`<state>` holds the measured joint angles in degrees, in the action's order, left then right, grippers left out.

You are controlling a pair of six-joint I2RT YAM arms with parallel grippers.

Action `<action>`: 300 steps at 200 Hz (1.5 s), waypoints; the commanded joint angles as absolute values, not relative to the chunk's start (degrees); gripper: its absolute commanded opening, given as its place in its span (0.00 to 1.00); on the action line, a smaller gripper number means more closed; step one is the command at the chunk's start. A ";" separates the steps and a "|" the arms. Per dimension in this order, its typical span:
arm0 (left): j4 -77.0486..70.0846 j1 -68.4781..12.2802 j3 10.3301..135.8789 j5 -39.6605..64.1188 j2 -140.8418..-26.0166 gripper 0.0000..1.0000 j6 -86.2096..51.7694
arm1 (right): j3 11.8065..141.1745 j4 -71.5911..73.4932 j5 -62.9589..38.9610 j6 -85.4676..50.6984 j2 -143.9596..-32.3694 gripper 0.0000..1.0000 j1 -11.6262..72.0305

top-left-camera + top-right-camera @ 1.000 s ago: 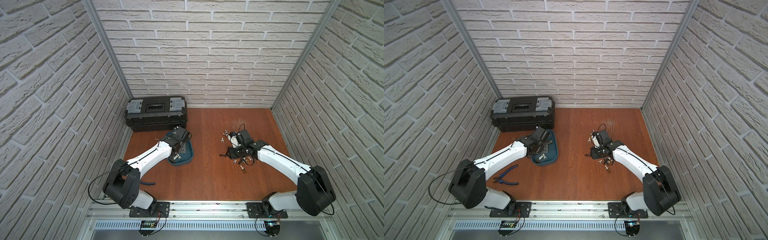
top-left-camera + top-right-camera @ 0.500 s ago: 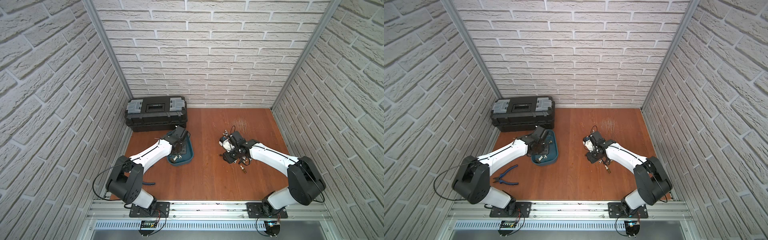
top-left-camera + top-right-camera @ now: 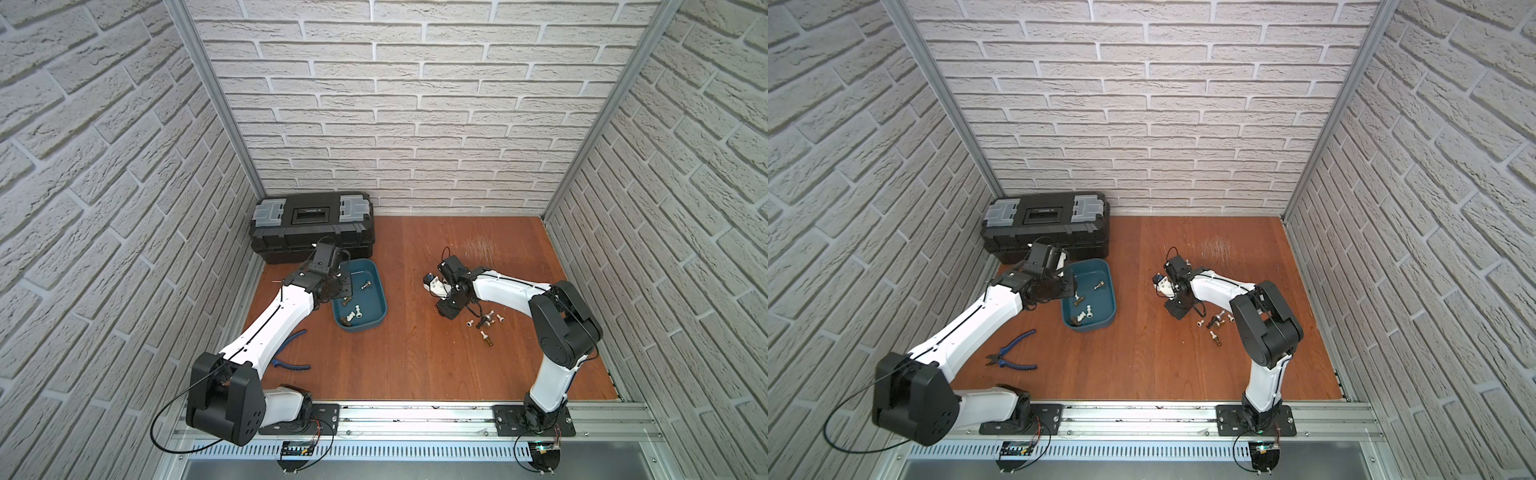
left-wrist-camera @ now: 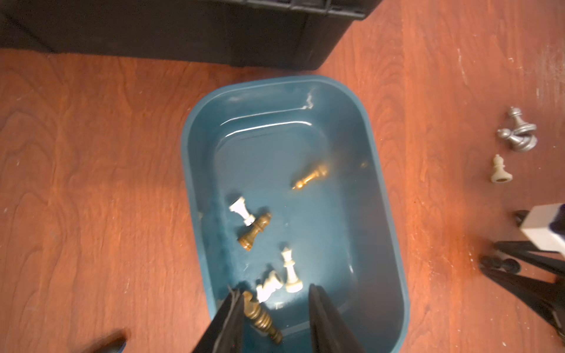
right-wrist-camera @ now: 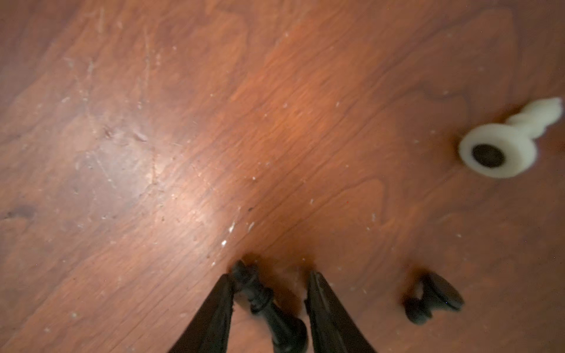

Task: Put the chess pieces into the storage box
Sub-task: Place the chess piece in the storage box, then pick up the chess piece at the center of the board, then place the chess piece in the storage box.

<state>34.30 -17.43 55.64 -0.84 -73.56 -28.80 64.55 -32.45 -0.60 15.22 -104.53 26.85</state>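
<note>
Left claw (image 4: 273, 290), just spread, is depositing another brown chess piece (image 4: 260, 318) in the teal plastic tub (image 4: 260, 97); right claw (image 5: 270, 275), spread, is straddling a black piece (image 5: 263, 302).

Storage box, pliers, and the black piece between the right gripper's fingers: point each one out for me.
storage box (image 3: 372, 303): in a top view, bare inside floor.
pliers (image 3: 1019, 365): in a top view, lower blue handle.
black piece (image 5: 263, 302): right wrist view, its stem.

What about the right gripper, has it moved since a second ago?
Yes. In a top view the right gripper has shifted toward the teal plastic storage tub, away from the pale scratch marks.
</note>
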 commanded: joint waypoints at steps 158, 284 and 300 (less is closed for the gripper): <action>34.23 -15.78 46.03 5.08 -61.32 0.40 -26.36 | 63.62 -31.78 -10.18 8.43 -97.50 0.07 28.86; 35.20 -17.03 40.67 3.34 -46.73 0.40 -29.73 | 92.71 -21.60 -14.61 5.20 -116.75 0.11 45.73; 35.14 -17.40 40.60 3.30 -47.13 0.41 -29.62 | 96.10 -23.29 -13.95 5.69 -120.07 0.14 46.18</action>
<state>36.14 -16.80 41.60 4.01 -47.07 -29.61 92.01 -23.51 -13.63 4.95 -116.33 45.63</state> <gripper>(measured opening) 0.405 0.148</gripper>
